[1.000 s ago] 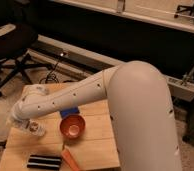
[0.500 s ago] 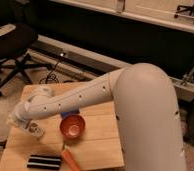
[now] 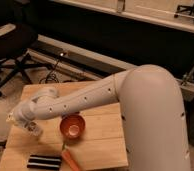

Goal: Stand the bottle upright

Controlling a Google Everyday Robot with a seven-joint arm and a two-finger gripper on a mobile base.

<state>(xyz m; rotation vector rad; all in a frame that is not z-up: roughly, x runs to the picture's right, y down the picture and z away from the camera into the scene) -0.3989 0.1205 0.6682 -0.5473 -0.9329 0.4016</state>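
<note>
End effector (image 3: 31, 127) well above table's (image 3: 105, 145) left edge, orange bowl (image 3: 72, 126) beside it

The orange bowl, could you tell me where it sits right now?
The orange bowl sits mid-table, just right of the gripper and above the carrot.

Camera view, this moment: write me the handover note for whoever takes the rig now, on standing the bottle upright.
Tool: well above the left side of the wooden table, at the end of the white arm.
Bottle: pale shape right at the tool; whether it lies or stands cannot be told.
Nearby: orange bowl to its right, dark striped block and orange carrot-like piece at the front edge.
Done: tool brought to the bottle.
Left: confirm the bottle stands, then release and retreat.
</note>
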